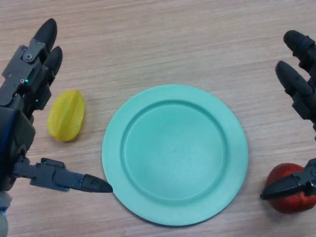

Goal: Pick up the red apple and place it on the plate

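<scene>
Nearest the robot, at about four o'clock from the table's middle, the apple (290, 190) lies red and round at the lower right edge of the view, just beside the plate (114, 148) but not on it. The right hand (302, 180) is high over it: the thumb crosses the apple only in the view, while the fingers (296, 79) stand straight and spread well above it at two o'clock, so the hand is wide and nothing is clasped yet. At about eight o'clock the left hand (19, 128) hangs idle, its fingers also straight and spread, the thumb tip overlapping the plate's rim only in the view. Further out, at nine o'clock, a yellow star fruit (66, 115) lies, in the view, between the left hand's fingers and thumb, apart from the plate.

The step in hand looks like the lowering of the right hand to the apple. The risks, as I judge them: the apple is smooth and round, so a thumb pressing alone could roll it off towards the right edge of the view, out of reach; a shallow clasp could let it slip on the lift. The left thumb, high above the rim, could nudge the plate only if that arm sinks.

Count: one apple, one plate, one star fruit, two hands.
</scene>
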